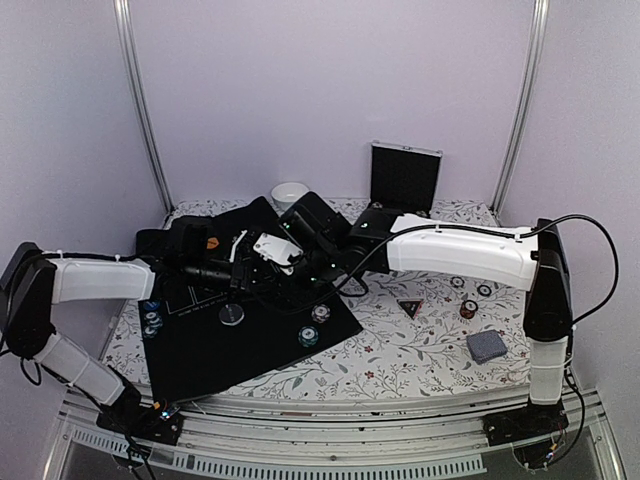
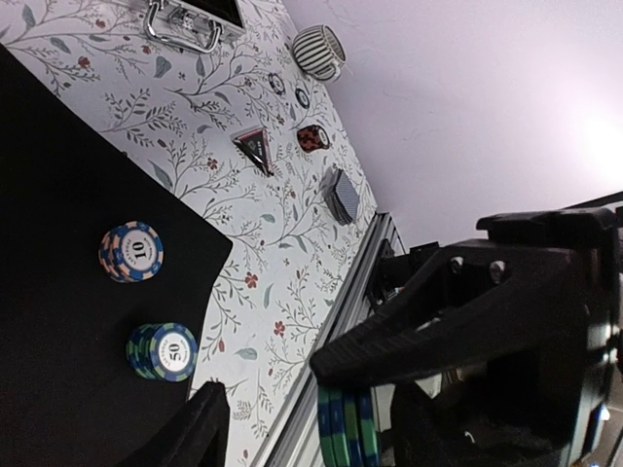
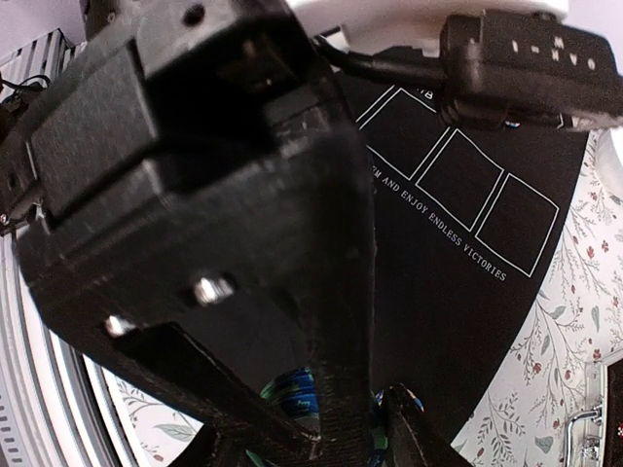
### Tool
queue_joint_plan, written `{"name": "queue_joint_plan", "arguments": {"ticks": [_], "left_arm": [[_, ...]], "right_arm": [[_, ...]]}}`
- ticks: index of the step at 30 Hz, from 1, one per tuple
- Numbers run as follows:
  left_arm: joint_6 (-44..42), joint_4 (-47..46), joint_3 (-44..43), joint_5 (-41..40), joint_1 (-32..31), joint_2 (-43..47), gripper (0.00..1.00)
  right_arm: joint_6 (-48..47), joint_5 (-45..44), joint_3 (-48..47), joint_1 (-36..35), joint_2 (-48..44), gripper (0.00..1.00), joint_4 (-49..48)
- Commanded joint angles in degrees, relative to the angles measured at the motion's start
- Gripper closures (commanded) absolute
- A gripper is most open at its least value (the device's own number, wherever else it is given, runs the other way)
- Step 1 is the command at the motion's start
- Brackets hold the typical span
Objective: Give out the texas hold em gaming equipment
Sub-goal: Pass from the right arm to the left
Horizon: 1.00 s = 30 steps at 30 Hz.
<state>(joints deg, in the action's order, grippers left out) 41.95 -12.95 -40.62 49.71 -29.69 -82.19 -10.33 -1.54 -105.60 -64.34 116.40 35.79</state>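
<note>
Two grippers meet above the black mat (image 1: 250, 365) in the top view. The left gripper (image 1: 248, 268) comes in from the left and the right gripper (image 1: 300, 258) from the right. Their fingers merge into one dark tangle, so this view does not show how either stands. Just in front of them the grey button (image 1: 232, 315), a pale chip stack (image 1: 319, 313) and a green chip stack (image 1: 308, 336) sit on the mat. Well to the right, on the floral cloth (image 1: 400, 350), lie the triangular marker (image 1: 409, 307), a red chip stack (image 1: 467, 309) and the deck of cards (image 1: 486, 346).

In the left wrist view the left gripper's jaws stand spread. One finger (image 2: 200, 428) shows at the lower left. A blue-green chip stack (image 2: 346, 428) hangs edge-on in the gap, apart from that finger. A screw-studded black finger, apparently the right arm's, presses on the stack from above.

In the right wrist view the left gripper's bulk fills most of the picture. Beneath it the blue-green chip stack peeks out between the right gripper's own fingertips (image 3: 409, 433), which pinch it.
</note>
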Motion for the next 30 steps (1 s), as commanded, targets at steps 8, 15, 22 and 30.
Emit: {"name": "queue_joint_plan", "arguments": {"ticks": [8, 15, 22, 30], "left_arm": [[-1.35, 1.14, -3.09, 2.77, -1.68, -3.08, 0.9], [-2.53, 4.79, -3.58, -0.65, -0.81, -1.77, 1.0], [-1.77, 6.36, -3.21, -6.98, 11.78, -0.88, 1.0], [-1.08, 4.01, -9.95, -17.02, 31.34, -10.9, 1.0]], "right_arm": [[-0.66, -4.46, -1.98, -0.44, 1.63, 0.98, -0.99], [0.16, -8.64, -1.56, -0.38, 1.23, 0.78, -0.92], [2.71, -16.63, 1.25, 0.08, -2.71, 0.01, -2.02], [6.25, -17.13, 8.87, 2.78, -9.77, 0.01, -4.32]]}}
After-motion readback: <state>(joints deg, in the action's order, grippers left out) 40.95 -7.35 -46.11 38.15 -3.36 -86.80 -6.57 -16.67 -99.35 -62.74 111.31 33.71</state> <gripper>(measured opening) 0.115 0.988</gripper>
